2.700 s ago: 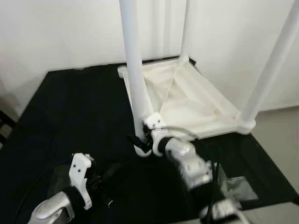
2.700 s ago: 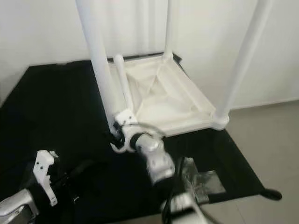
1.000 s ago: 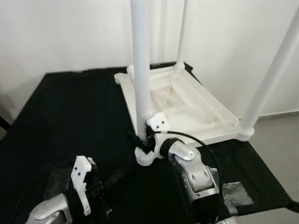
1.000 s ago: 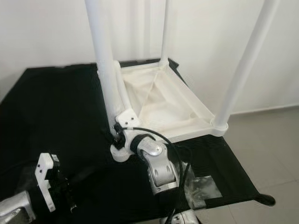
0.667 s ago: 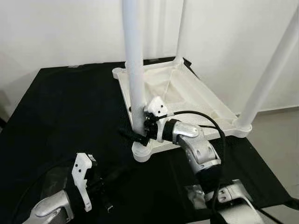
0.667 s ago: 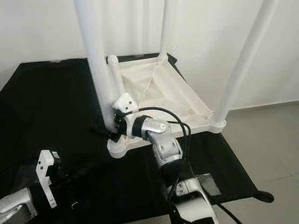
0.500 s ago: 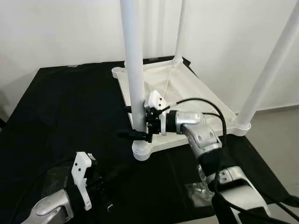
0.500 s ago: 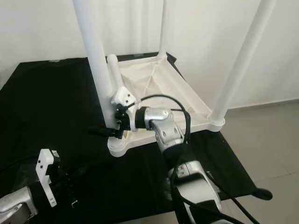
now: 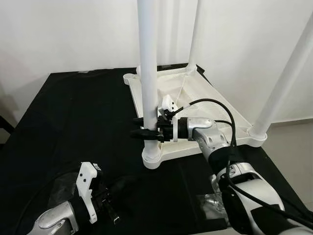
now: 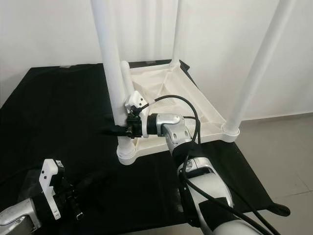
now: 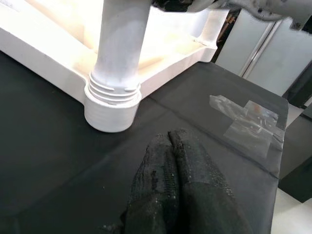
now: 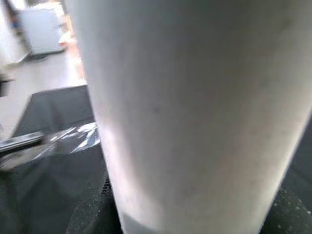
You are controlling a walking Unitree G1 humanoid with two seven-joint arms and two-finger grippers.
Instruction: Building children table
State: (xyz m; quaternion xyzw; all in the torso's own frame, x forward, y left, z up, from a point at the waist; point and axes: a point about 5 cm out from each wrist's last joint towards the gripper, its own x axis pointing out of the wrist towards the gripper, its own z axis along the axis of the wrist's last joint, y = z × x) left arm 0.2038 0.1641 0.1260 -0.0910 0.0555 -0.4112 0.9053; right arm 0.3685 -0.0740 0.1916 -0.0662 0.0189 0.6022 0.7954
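Observation:
A white children's table (image 9: 229,113) lies upside down on a black cloth, its legs pointing up. The near leg (image 9: 148,63) stands in a threaded corner socket (image 9: 151,159). My right gripper (image 9: 143,128) reaches in from the right and is shut on this leg a little above the socket, one black finger on each side. In the right wrist view the leg (image 12: 195,107) is very close. My left gripper (image 11: 169,139) hovers low over the cloth in front of the socket (image 11: 111,105), shut on nothing.
Two more white legs (image 9: 282,81) (image 9: 195,34) rise at the right and back corners. A clear plastic bag (image 9: 211,204) lies on the cloth near the front right. The black cloth (image 9: 73,112) spreads out to the left. A white wall is behind.
My right gripper slid up from the socket and round the near leg, now clasping it higher. The camera shifted a little. The left gripper stayed put.

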